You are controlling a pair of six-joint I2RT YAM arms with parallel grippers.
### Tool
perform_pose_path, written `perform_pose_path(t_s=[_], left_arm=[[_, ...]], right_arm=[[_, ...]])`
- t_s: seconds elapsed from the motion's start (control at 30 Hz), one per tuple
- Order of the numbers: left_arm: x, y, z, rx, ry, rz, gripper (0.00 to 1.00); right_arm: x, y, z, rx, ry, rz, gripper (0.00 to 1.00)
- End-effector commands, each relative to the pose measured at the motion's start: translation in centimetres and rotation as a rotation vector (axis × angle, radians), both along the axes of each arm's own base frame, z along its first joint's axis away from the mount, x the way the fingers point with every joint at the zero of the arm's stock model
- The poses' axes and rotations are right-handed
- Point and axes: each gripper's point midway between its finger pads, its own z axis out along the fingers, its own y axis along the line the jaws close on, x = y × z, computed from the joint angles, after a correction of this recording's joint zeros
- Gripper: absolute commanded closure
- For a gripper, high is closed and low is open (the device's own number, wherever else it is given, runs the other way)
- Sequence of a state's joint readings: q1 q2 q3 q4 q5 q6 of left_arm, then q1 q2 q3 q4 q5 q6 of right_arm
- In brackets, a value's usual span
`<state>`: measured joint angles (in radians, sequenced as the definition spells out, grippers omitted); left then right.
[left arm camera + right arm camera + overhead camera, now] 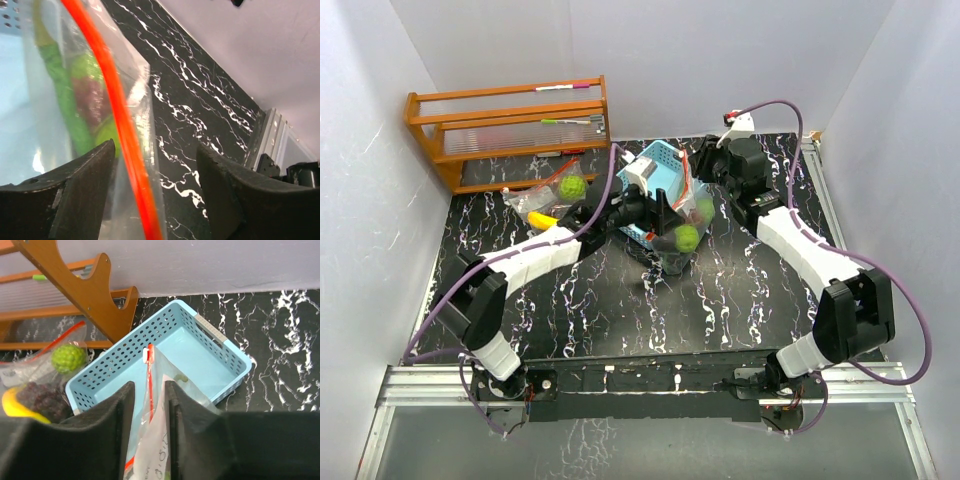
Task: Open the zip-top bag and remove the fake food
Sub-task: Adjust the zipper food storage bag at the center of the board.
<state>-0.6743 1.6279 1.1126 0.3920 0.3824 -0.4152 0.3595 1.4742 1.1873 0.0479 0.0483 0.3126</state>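
right gripper (149, 392) partly open around the top edge of the bag (156, 440), by the basket (200, 355). left gripper (156, 160) has its jaws apart, straddling the orange zip strip (117, 115), which runs lengthwise through the gap. fake food (62, 90) is still inside the bag, on the left-finger side. Likely next: the left pinches the lip there.

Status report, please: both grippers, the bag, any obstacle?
Right gripper partly open around bag top edge. Left gripper open, zip between its fingers. Food inside bag. Basket close by; no obstruction seen.
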Motion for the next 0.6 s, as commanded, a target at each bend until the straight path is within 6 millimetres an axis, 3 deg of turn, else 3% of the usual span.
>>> perform_pose_path(t_s=[0.0,0.07,0.2,0.33,0.5,0.57], left_arm=[[-1.6,-1.8,0.7,-0.004,-0.035,-0.056,0.49],[-2.0,-2.0,-0.1,0.006,-0.020,-0.061,0.73],[-2.7,-1.9,-0.7,0.037,-0.021,-0.078,0.98],[-2.9,-1.5,0.0,0.050,-0.056,-0.070,1.00],[-3.1,-1.0,0.8,0.042,-0.071,-0.053,1.00],[-3.2,-0.7,1.2,0.037,-0.079,-0.047,1.00]], right_arm=[[0.1,1.8,1.8,0.032,-0.052,0.099,0.52],[0.4,2.3,1.0,0.033,-0.035,0.122,0.42],[0.9,2.9,-0.5,0.029,-0.001,0.138,0.41],[1.1,2.3,-1.8,0.008,0.040,0.098,0.59],[0.7,0.9,-1.5,-0.016,0.046,0.037,0.88],[0.4,0.1,-1.0,-0.023,0.038,0.008,0.93]])
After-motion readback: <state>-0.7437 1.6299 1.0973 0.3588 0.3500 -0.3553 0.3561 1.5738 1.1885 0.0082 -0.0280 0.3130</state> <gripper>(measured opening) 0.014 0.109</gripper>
